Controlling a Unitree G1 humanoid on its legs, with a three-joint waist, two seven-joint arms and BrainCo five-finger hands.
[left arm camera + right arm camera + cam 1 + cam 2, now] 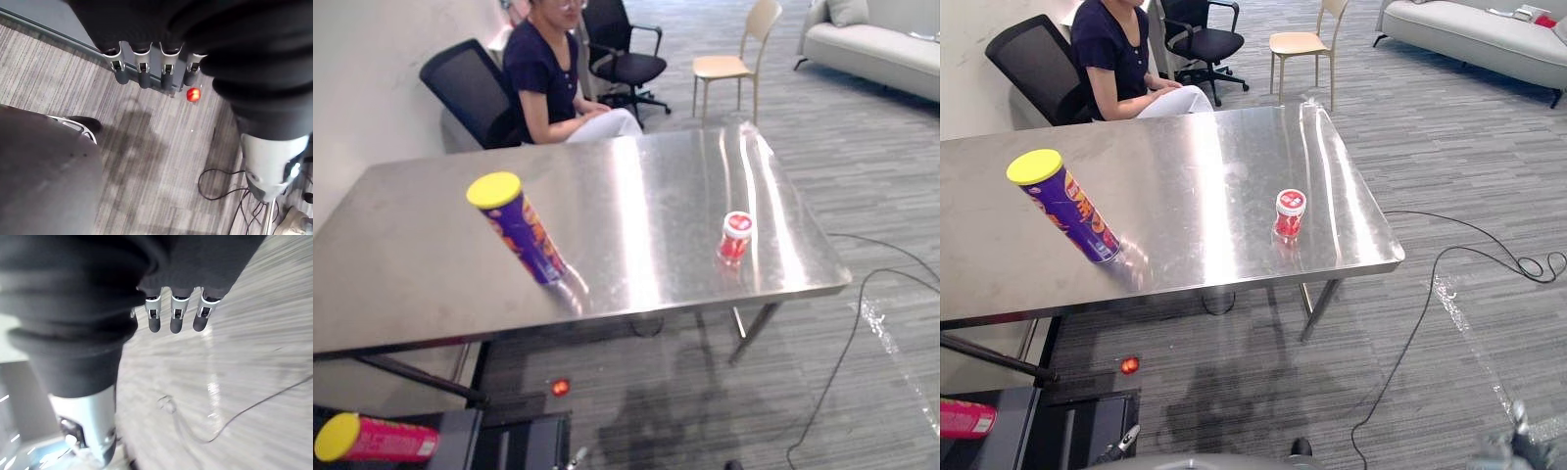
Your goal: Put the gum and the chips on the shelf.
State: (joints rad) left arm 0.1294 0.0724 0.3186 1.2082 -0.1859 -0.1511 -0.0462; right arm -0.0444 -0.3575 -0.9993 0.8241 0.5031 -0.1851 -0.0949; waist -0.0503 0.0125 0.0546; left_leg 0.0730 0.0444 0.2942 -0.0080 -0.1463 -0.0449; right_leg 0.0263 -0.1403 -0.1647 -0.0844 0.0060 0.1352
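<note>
A purple chips can [521, 230] with a yellow lid stands upright on the steel table [636, 196], left of its middle near the front edge. The small red gum jar [735, 238] with a white lid stands toward the table's right end. My left hand [142, 74] hangs over the carpet with its fingers straight and nothing in it. My right hand [176, 316] also hangs over the carpet, fingers straight and empty. Both hands are low and away from the table.
A pink can [374, 438] with a yellow lid stands on a dark shelf unit [509, 441] at lower left. A small red object [560, 387] lies on the floor under the table. A person [553, 73] sits behind the table; chairs and a sofa [876, 44] stand beyond.
</note>
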